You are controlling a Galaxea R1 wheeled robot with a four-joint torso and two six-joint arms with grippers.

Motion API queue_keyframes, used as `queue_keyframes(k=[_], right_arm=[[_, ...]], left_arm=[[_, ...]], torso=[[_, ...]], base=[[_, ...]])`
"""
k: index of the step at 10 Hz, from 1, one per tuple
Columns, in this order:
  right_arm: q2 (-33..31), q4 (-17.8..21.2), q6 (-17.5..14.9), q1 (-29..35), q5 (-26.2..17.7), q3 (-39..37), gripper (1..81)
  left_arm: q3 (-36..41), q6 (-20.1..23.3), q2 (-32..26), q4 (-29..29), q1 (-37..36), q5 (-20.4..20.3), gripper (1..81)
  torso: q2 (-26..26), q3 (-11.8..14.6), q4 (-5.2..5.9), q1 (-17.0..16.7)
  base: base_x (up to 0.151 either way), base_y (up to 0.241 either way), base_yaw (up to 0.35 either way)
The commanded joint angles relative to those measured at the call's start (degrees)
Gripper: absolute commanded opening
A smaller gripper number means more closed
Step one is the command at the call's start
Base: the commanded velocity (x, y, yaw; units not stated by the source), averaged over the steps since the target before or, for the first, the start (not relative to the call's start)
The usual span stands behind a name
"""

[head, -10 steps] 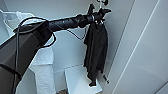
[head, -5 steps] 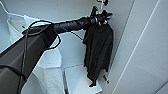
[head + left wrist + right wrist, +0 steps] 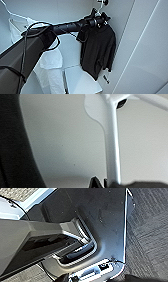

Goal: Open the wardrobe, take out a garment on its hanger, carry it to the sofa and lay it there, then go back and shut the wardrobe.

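So your left arm comes in from the lower left of the head view and stretches up into the open wardrobe [image 3: 75, 10], with the left end effector [image 3: 100, 20] right at the collar of the black garment [image 3: 98, 50]. It looks like it's got hold of the hanger [image 3: 99, 13] around the neck, with the fingers closed on it. The garment hangs off that spot, a bit tilted, sleeves drooping, bottom hem near the wardrobe's right inner wall [image 3: 140, 50]. A black rail bracket [image 3: 105, 2] sits just above the hook. To the left there's a white garment [image 3: 50, 57] on its own white hanger [image 3: 7, 11], partly behind your arm. In the left wrist view you get a close look at a white hanger bar [image 3: 112, 144] running across a pale wall, with dark fabric [image 3: 15, 144] along one edge. The right wrist view has the robot's own base [image 3: 100, 225] and grey carpet [image 3: 150, 238] under it; can't tell the right end effector's state from that.
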Motion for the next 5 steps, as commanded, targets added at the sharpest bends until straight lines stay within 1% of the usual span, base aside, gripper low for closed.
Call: queue_keyframes(k=[1, 3, 4, 5], right_arm=[[0.1, 0.1, -0.2, 1.1, -4.0, 0.4, 81.1], [0.1, 0.3, -0.2, 1.2, -4.1, 0.2, 81.1], [0.0, 0.2, -0.2, 1.2, -4.0, 0.2, 81.1], [0.0, 0.1, -0.2, 1.3, -4.0, 0.4, 81.1]], left_arm=[[0.1, 1.1, -0.8, 1.2, -14.7, -1.8, 1.0], [2.2, 1.1, -2.2, 1.2, -17.0, -1.5, 1.0], [2.7, 1.1, -3.0, 1.3, -17.0, -1.3, 1.0], [3.2, 1.1, -3.5, 2.0, -16.8, -0.8, 1.0]], torso=[[0.0, 0.0, 0.0, 0.0], [0.0, 0.0, 0.0, 0.0], [0.0, 0.0, 0.0, 0.0], [0.0, 0.0, 5.05, 0.0]], base=[[0.0, 0.0, 0.0], [0.0, 0.0, 0.0], [0.0, 0.0, 0.0], [0.0, 0.0, 0.0]])
